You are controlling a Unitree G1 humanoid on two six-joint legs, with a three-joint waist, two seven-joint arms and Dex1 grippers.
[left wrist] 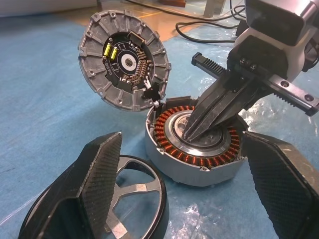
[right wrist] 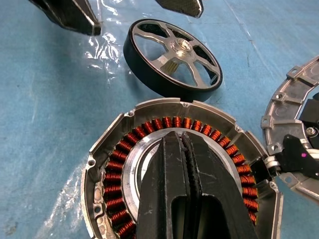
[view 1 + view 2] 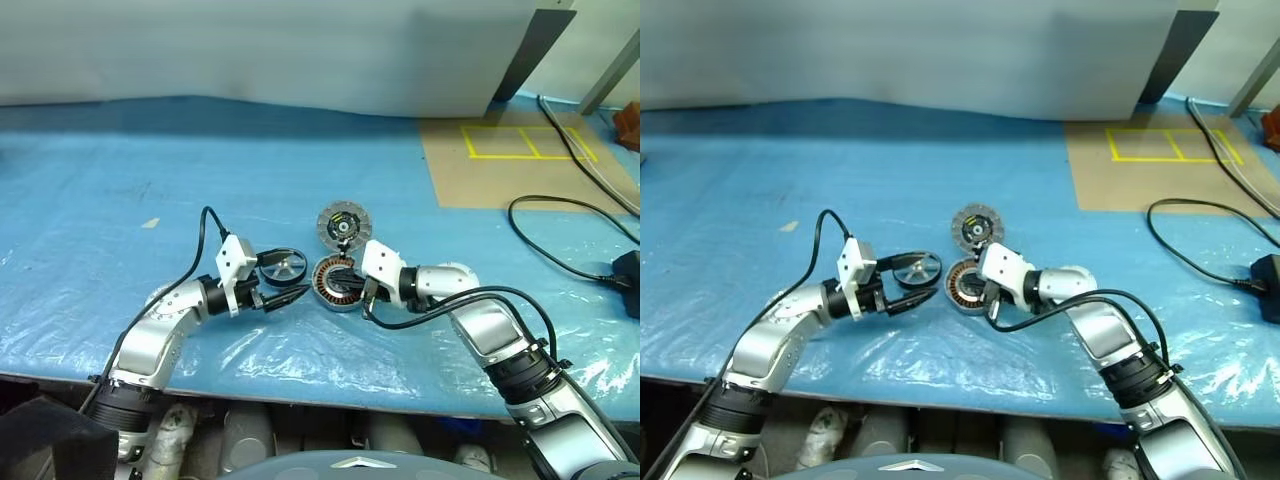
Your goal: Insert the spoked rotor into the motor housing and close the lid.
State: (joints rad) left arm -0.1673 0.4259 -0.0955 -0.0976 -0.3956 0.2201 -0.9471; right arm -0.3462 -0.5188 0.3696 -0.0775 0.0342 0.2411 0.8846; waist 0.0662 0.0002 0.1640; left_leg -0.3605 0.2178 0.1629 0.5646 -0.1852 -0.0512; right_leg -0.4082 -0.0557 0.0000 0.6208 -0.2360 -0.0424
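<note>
Rotor (image 2: pixel 173 57) lies on tabletop (image 3: pixel 150 180) beside housing (image 2: pixel 114 149), between L gripper (image 3: pixel 283 287) jaws, wide open, empty. R gripper (image 1: pixel 192 133) jaws shut, empty, tips in housing's centre hole. Lid (image 1: pixel 124 59) hinged up. Risk: R tips block insertion; could scrape windings.

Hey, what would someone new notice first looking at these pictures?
The motor housing with its bright copper windings sits mid-table on the blue sheet, the shut right gripper poking into its centre. The spoked rotor lies beside it between the open left gripper's fingers; the lid stands tilted up behind.
</note>
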